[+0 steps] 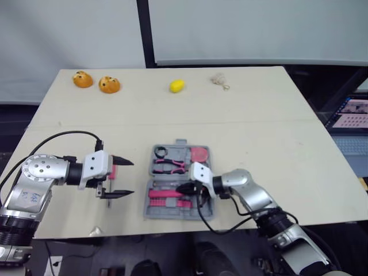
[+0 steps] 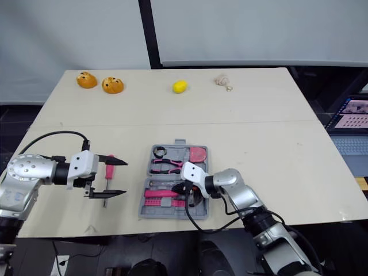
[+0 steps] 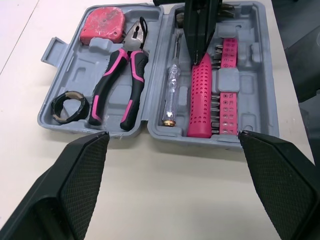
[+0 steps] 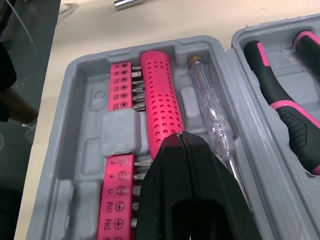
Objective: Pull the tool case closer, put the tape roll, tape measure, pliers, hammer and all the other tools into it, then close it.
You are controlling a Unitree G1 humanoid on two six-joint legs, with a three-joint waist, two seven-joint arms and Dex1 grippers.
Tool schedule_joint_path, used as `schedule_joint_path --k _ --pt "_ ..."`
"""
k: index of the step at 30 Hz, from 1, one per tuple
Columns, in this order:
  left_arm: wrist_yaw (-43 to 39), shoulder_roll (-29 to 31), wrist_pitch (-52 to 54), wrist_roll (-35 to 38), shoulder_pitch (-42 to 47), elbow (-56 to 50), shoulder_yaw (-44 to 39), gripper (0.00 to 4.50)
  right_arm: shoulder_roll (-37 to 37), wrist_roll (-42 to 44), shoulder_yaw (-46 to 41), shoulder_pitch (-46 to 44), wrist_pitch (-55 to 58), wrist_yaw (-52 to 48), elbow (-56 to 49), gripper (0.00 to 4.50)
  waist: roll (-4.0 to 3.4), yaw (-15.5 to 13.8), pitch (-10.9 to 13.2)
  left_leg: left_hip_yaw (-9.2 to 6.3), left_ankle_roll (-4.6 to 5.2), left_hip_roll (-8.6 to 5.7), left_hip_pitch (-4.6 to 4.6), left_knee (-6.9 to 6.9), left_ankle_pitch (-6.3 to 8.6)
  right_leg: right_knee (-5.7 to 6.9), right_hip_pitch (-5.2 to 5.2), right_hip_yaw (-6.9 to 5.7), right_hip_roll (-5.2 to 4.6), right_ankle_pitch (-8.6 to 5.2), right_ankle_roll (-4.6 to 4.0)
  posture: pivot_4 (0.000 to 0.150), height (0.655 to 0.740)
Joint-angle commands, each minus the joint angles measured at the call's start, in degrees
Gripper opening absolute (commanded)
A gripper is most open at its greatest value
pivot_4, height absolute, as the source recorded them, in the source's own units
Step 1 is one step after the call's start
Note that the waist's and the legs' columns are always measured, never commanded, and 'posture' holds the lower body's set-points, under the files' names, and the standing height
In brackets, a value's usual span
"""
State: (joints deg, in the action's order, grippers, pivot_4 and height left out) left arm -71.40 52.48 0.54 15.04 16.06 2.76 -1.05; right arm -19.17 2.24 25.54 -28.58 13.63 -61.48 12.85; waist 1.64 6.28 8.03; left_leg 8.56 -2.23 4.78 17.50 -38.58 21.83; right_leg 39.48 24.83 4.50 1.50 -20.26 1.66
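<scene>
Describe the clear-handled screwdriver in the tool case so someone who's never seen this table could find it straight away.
Find the open grey tool case near the front edge of the table; take the half nearer the robot. The screwdriver lies on the hinge side of the fat pink dotted handle: the one slim, see-through tool, with a brass cap.

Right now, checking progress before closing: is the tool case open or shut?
Open: both halves of the tool case lie flat, with pliers visible inside.

We find the grey tool case lying open. The half farther from the right fingers holds the tape roll, tape measure and pliers. Beneath them lie the pink handle, bit strips and tester screwdriver.
</scene>
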Motion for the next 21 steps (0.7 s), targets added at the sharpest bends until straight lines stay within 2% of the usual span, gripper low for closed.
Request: schedule_joint_path --k 1,9,21 --pt "-0.15 0.04 -0.78 -0.25 0.86 -0.73 -0.22 4.5 -3.05 -5.3 5.37 2.47 2.33 -1.57 3.22 0.02 0.01 -0.06 -0.01 0.0 0.0 0.0 -0.05 0.0 0.0 -0.02 -0.06 0.0 0.0 0.0 0.0 0.15 0.74" --pt "-0.25 -0.01 -0.97 -0.37 0.85 -0.75 -0.05 4.5 -5.05 -10.08 8.6 3.81 -0.27 -0.79 7.86 0.02 0.19 -0.46 -0.23 -0.01 0.0 -0.01 -0.41 0.27 0.0 -0.16 -0.39 0.0 -0.01 -0.01 0.01 0.15 0.74" --pt "-0.69 -0.61 -1.26 -0.74 1.92 -0.15 0.73 4.5 -5.82 -11.59 9.22 3.9 0.83 -0.54 9.03 0.02 0.3 -1.36 -0.36 0.0 0.0 -0.01 -0.46 0.29 0.0 -0.16 -0.42 0.0 -0.01 -0.01 0.0 0.15 0.74"
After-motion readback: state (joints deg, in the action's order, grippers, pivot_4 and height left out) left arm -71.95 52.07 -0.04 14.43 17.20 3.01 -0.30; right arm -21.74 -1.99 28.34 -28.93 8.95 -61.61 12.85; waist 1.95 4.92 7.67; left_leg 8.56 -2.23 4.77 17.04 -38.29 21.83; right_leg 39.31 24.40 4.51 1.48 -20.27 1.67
